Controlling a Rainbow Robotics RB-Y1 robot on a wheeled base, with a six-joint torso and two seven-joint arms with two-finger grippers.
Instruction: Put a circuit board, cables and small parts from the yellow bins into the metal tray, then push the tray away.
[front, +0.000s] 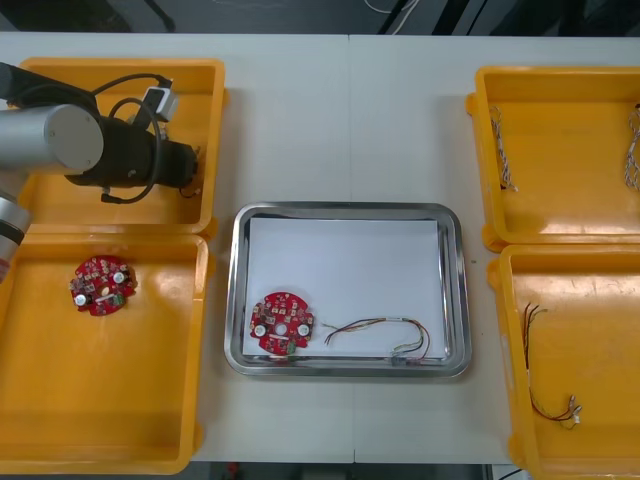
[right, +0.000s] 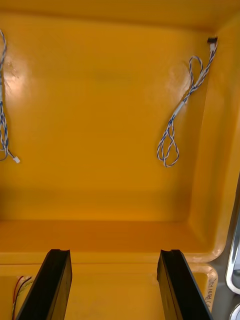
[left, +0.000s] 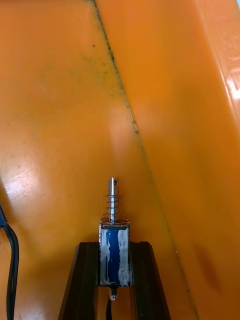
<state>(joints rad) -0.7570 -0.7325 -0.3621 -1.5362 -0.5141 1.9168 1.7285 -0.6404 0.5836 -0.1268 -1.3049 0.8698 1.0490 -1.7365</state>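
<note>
The left claw (left: 114, 247) sat low in the far left yellow bin (front: 190, 75), its fingers narrowed onto a small metal part (left: 114, 235) that stood upright between them, close to the bin's floor. The right claw (right: 115, 252) was spread wide over the far right yellow bin (right: 100, 125), where a twisted blue and white cable (right: 182, 105) lay. On the table (front: 350, 120), the metal tray (front: 455, 300) held a circuit board (front: 281, 323) and, beside it, a red and yellow cable (front: 380, 335).
</note>
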